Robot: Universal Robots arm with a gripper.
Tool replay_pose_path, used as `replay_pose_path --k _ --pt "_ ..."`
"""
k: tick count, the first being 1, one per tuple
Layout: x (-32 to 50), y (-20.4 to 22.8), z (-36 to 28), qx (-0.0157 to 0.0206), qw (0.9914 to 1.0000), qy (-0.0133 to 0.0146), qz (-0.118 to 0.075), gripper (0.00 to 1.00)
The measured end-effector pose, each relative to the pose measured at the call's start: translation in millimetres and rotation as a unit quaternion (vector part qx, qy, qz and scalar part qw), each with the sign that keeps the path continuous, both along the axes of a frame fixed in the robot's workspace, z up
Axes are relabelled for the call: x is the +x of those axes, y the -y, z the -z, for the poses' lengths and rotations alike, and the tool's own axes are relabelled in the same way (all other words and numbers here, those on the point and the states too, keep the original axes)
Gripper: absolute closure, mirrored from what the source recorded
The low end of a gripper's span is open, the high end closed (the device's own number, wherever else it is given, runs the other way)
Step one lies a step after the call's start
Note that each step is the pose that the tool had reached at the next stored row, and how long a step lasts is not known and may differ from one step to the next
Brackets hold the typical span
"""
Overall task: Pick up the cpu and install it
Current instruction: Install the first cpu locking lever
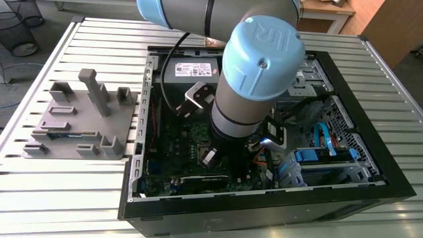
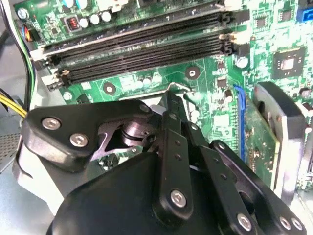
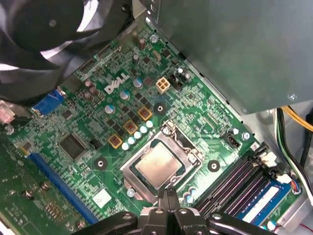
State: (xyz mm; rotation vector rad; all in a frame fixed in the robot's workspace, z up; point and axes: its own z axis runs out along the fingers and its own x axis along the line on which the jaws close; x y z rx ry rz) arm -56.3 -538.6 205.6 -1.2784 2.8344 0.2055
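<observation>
Where cpu point(image 3: 157, 166) sits in socket point(image 3: 190, 150), pincer point(image 3: 168, 192) pinched together, just beside

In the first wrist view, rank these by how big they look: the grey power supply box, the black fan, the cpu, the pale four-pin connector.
1. grey power supply box
2. black fan; both are cut by the frame and nearer the camera, so their order is unsure
3. cpu
4. pale four-pin connector

Plenty of room straight above the cpu point(image 3: 159, 166); fan point(image 3: 44, 34), power supply box point(image 3: 234, 49) and memory slots point(image 3: 234, 183) hem in the sides.
</observation>
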Motion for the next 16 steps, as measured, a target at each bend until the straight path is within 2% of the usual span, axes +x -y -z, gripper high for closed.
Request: replay_pose_path --k 3,6,10,13,16 --pt "0.0 -1.2 -3.2 -0.0002 1.0 0.0 0.0 0.89" --pt "0.0 -2.4 -11.7 0.0 1.0 0.0001 0.0 0.89" --pt "0.0 -6.4 -24.8 0.0002 1.0 0.0002 0.0 0.89" --pt "-0.7 -11.5 -26.3 0.0001 1.0 0.0009 0.0 0.89" --pt "-4.5 -12.6 -26.4 -0.0001 1.0 0.0031 0.0 0.89"
